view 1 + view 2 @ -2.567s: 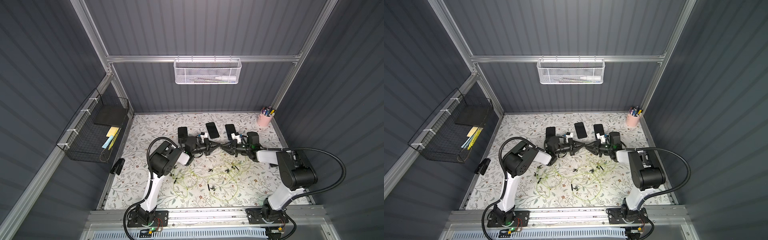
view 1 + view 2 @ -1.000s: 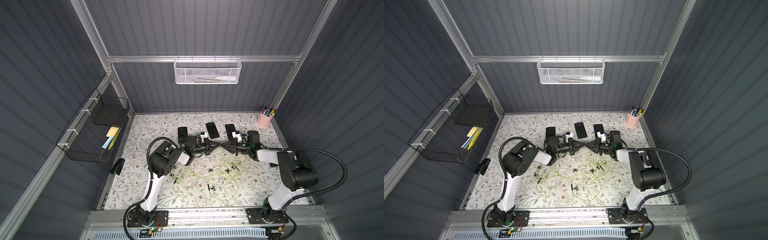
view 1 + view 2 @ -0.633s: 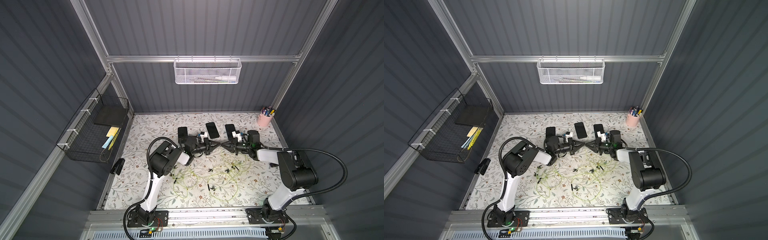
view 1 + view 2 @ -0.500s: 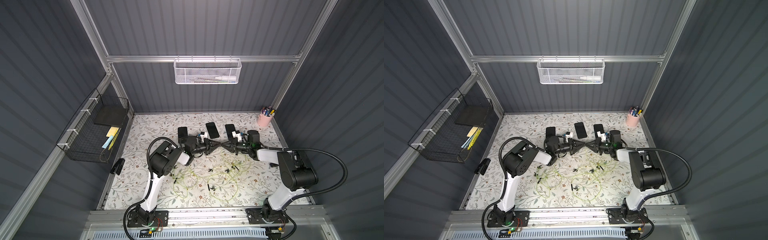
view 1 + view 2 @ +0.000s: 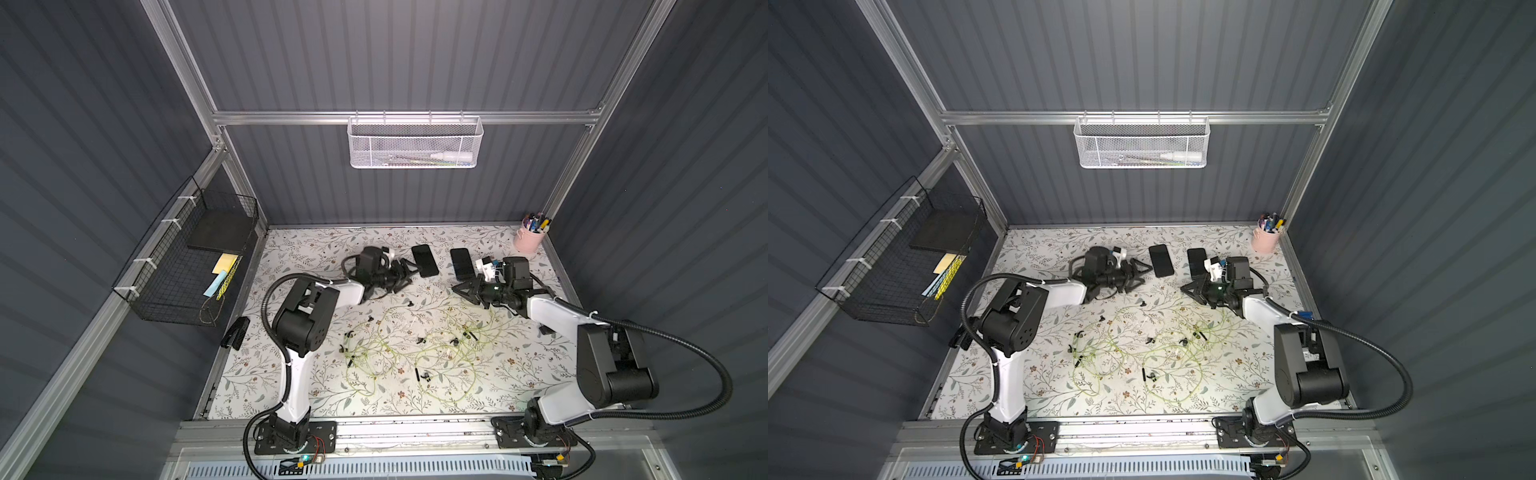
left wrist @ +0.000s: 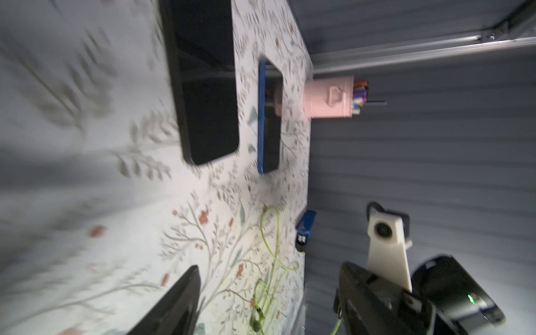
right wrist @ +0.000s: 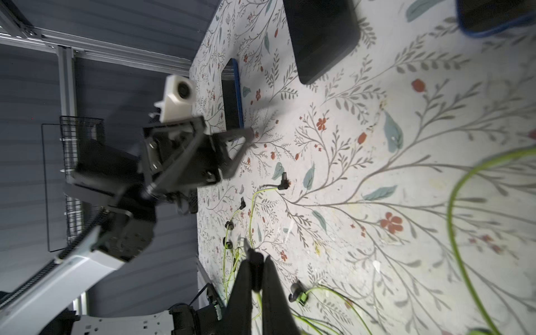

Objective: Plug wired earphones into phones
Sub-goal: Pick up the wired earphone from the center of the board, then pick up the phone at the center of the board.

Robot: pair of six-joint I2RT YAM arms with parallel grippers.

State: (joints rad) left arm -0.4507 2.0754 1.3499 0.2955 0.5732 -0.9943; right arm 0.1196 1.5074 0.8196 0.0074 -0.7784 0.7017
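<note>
The wired earphones (image 5: 395, 345) lie as a tangle of yellow-green cords with black buds and plugs in the middle of the floral table. My right gripper (image 7: 256, 262) is shut on a black plug whose green cord trails back from the fingers; in both top views it hovers right of centre (image 5: 456, 289) (image 5: 1183, 289). My left gripper (image 5: 409, 274) (image 6: 269, 293) is open with nothing between its fingers, just left of the middle phone (image 5: 424, 260). A blue-rimmed phone (image 5: 462, 263) lies to the right. Another blue-rimmed phone (image 7: 232, 95) shows behind the left gripper.
A pink cup of pens (image 5: 528, 241) stands at the back right corner. A white mesh basket (image 5: 415, 143) hangs on the back wall and a black wire basket (image 5: 187, 266) on the left wall. A small blue-black item (image 6: 304, 229) sits at the table's right edge.
The two grippers met tip to tip at the table's middle. My left gripper has opened and drawn back to the left. The right gripper has shut on the plug and has moved only slightly to the right.
</note>
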